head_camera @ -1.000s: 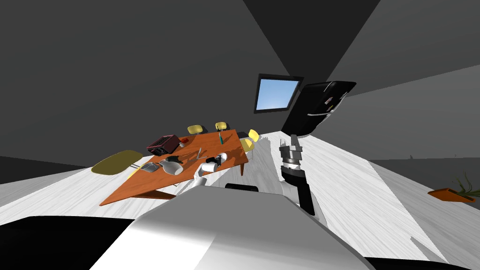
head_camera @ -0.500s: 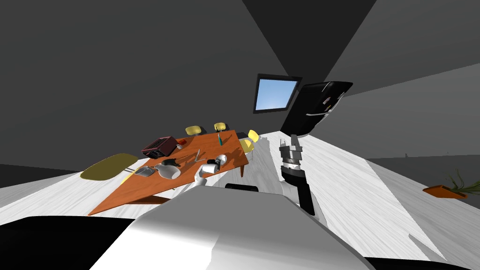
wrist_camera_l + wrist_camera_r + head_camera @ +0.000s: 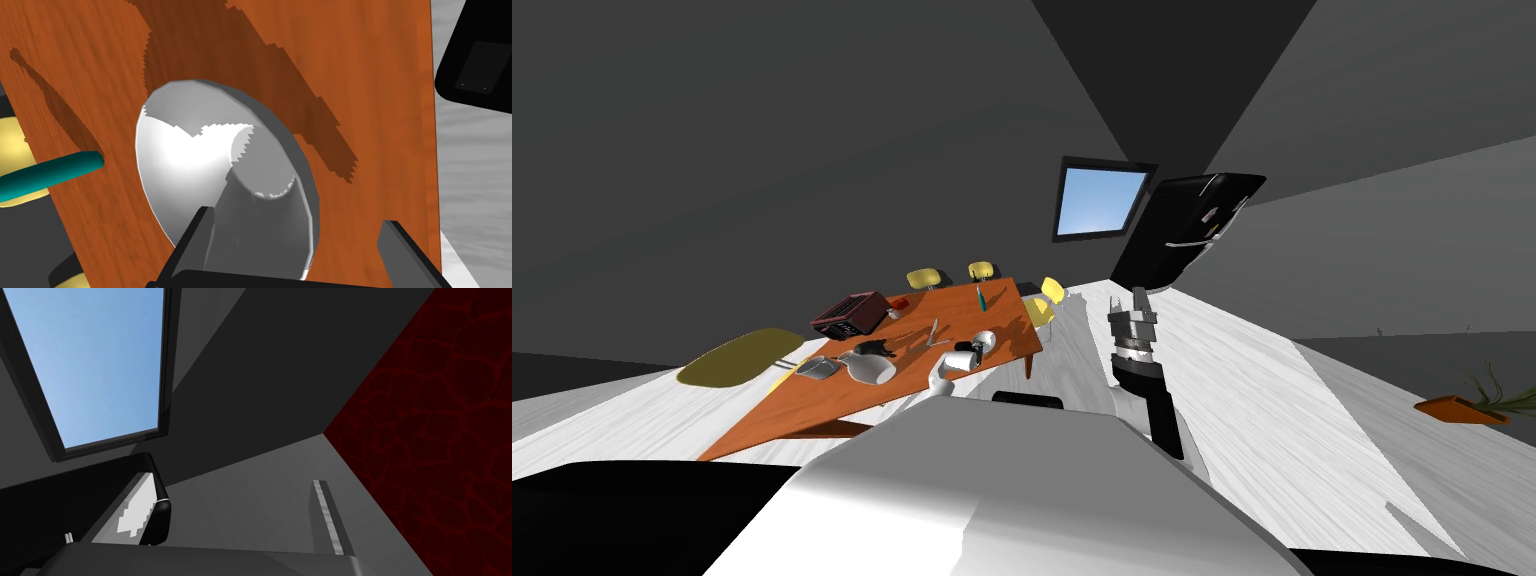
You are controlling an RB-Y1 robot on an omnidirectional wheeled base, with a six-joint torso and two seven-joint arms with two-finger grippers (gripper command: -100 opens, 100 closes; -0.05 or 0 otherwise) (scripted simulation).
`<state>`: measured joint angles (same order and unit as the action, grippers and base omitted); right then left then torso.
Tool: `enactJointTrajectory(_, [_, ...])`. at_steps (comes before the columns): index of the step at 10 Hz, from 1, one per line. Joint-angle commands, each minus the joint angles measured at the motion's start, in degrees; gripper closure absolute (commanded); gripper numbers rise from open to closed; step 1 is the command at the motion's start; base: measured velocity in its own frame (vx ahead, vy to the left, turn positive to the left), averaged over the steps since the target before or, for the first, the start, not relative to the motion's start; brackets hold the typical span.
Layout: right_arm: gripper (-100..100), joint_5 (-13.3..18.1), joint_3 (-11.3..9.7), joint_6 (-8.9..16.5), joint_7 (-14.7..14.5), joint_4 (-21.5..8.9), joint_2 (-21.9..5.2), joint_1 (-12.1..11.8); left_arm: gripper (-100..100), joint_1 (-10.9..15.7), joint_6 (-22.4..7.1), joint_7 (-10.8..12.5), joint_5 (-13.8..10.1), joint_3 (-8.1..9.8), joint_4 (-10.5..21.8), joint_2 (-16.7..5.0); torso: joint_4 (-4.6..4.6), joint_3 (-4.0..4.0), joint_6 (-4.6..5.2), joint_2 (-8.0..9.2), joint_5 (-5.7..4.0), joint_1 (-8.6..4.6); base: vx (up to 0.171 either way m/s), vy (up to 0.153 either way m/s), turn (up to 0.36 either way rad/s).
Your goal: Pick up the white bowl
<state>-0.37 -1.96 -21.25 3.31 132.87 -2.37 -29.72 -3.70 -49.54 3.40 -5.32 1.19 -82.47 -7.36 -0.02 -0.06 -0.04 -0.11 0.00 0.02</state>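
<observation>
Left pincer (image 3: pixel 297 220) spread wide at the white bowl (image 3: pixel 190 150) on the wooden counter (image 3: pixel 350 60).
The orange-brown counter carries the bowl near one edge, its mouth facing the left pincer. One finger lies over the bowl's hollow and the other outside its rim above bare wood, and they grip nothing. The right pincer (image 3: pixel 1134 297) points upward over the pale floor (image 3: pixel 1272 400), fingers parted and empty. A teal handle (image 3: pixel 50 172) lies near the bowl, not touching it.
</observation>
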Motion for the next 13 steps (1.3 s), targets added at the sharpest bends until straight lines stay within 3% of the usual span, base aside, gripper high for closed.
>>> enactJointTrajectory(1, [0, 0.00, 0.00, 0.00, 0.00, 0.00, 0.00, 0.00, -100, 0.40, 1.83, -0.12, 0.04, 0.05, 2.09, 0.10, 0.00, 0.00, 0.00, 0.00, 0.00, 0.00, 0.034, 0.008, -0.004])
enactJointTrajectory(3, [0, 0.00, 0.00, 0.00, 0.00, 0.00, 0.00, 0.00, -100, 0.28, 1.72, -0.04, 0.21, 0.00, 1.91, 0.24, 0.00, 0.00, 0.00, 0.00, 0.00, 0.01, 0.019, 0.005, -0.002])
enactJointTrajectory(4, [0, 0.00, 0.00, 0.00, 0.00, 0.00, 0.00, 0.00, 100, 0.29, 1.88, -0.05, 0.20, 0.00, 2.01, 0.24, 0.01, 0.03, 0.00, 0.05, 0.00, 0.00, 0.000, 0.000, 0.000])
enactJointTrajectory(8, [0, 0.00, 0.00, 0.00, 0.00, 0.00, 0.00, 0.00, 100, 0.24, 1.86, 0.19, 0.17, 0.17, 2.01, 0.24, 0.02, 0.04, 0.16, 0.08, 0.00, -0.01, 0.000, 0.000, 0.008])
enactJointTrajectory(9, [0, 0.00, 0.00, 0.00, 0.00, 0.00, 0.00, 0.00, 0, 0.23, 1.83, 0.17, 0.17, 0.16, 2.03, 0.24, 0.03, 0.06, 0.15, 0.09, 0.00, -0.02, 0.000, 0.000, 0.000])
enactJointTrajectory(10, [0, 0.00, 0.00, 0.00, 0.00, 0.00, 0.00, 0.00, 100, 0.07, 0.37, -0.06, -0.09, 0.03, 0.33, -0.06, 0.04, 0.06, 0.15, 0.10, -0.01, -0.02, -0.029, -0.001, -0.013])
enactJointTrajectory(13, [0, 0.00, 0.00, 0.00, 0.00, 0.00, 0.00, 0.01, 100, -0.47, -2.06, 0.03, -0.30, -0.01, -2.59, -0.34, 0.10, 0.18, 0.12, 0.27, -0.02, -0.06, -0.031, -0.006, 0.001])
